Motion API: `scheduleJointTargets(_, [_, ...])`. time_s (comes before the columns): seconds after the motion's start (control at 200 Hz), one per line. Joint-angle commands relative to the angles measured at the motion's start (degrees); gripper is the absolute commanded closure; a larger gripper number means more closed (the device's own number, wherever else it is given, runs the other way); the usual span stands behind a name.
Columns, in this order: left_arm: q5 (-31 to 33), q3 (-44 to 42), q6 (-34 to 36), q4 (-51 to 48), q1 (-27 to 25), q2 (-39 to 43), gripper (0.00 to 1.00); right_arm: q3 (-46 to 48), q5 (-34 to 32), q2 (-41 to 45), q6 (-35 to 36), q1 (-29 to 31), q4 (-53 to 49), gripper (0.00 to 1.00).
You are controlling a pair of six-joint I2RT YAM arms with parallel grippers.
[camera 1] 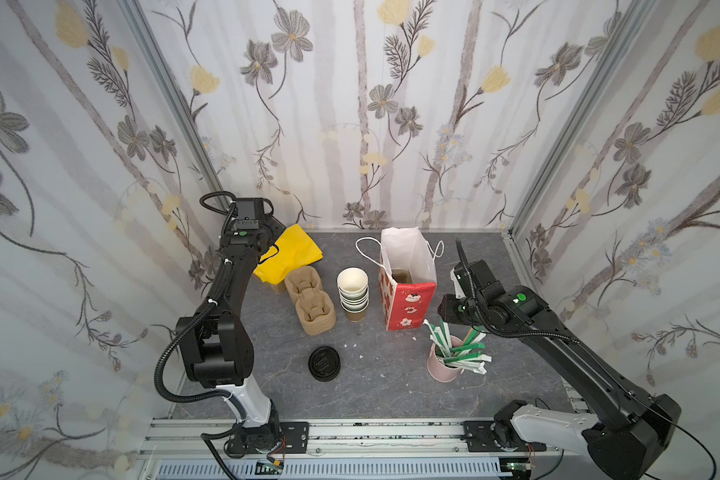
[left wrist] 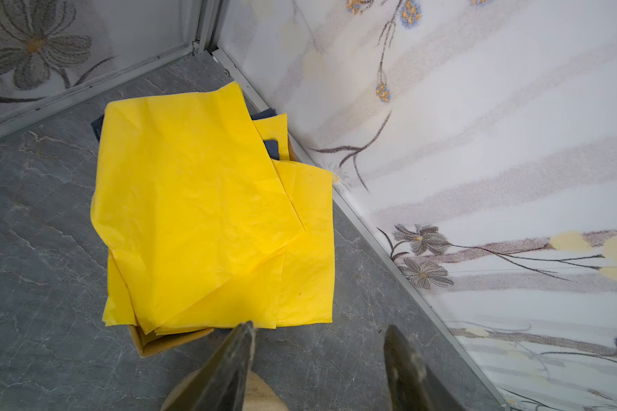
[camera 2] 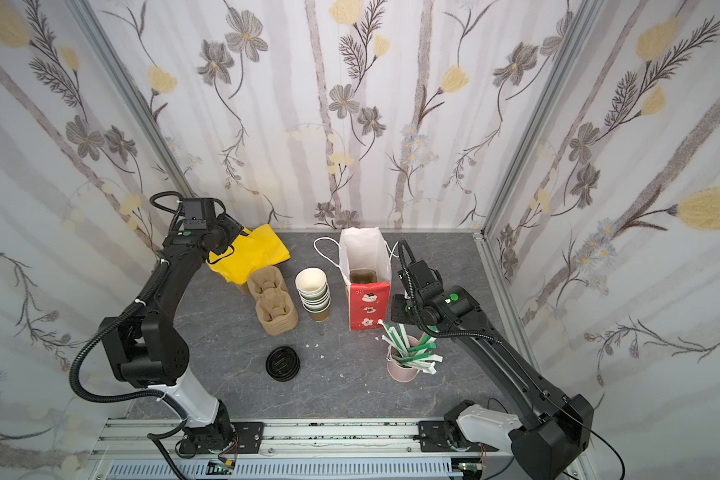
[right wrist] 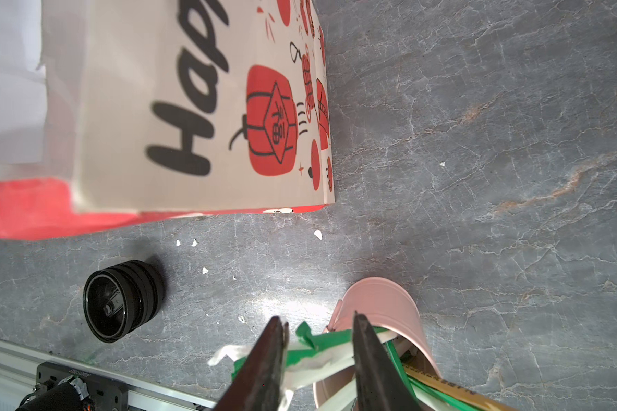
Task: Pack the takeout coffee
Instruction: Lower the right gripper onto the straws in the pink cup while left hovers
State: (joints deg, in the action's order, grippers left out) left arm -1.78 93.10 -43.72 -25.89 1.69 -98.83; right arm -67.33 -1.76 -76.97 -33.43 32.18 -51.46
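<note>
Your right tool [right wrist: 317,318] straddles wrapped straws [right wrist: 335,341] in the pink cup [right wrist: 382,302], jaws partly apart, grip unclear; pinch just one and lift straight up, while your left tool [left wrist: 317,325] hangs open and empty.

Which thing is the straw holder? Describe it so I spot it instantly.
Find the red-and-white paper bag standing mid-table. In both top views, just right of its red end, nearer the rail, stands a pink cup. It is the only pink thing, bristling with green-and-white wrapped straws.
</note>
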Motion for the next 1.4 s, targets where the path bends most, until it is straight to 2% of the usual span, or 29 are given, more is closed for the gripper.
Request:
scheduleJointTargets(0.0, [-0.3, 0.6, -0.6, 1.0, -0.3, 0.5, 0.4, 0.3, -1.3, 0.5, -0.7, 0.1, 0.7, 0.7])
scheduleJointTargets(0.57, [-1.7, 2.4, -0.3, 1.4, -0.7, 0.1, 0.4, 0.5, -2.1, 1.5, -3.0, 0.1, 0.7, 0.89])
scheduleJointTargets(0.744, [-1.9, 2.7, 0.0, 1.5, -0.9, 0.1, 0.4, 0.3, -2.5, 2.1, -3.5, 0.1, 0.6, 0.87])
scheduleJointTargets(1.064, [-1.8, 3.1, -0.1, 1.6, -0.9, 0.9, 0.4, -1.4, -4.0, 2.7, -4.6, 0.1, -1.2, 1.0])
scheduleJointTargets(1.394, [-1.0, 3.3, 2.4, 2.2, -4.2, 2.4, 0.4, -5.4, -5.3, 5.9, -5.7, 0.2, -6.2, 1.0])
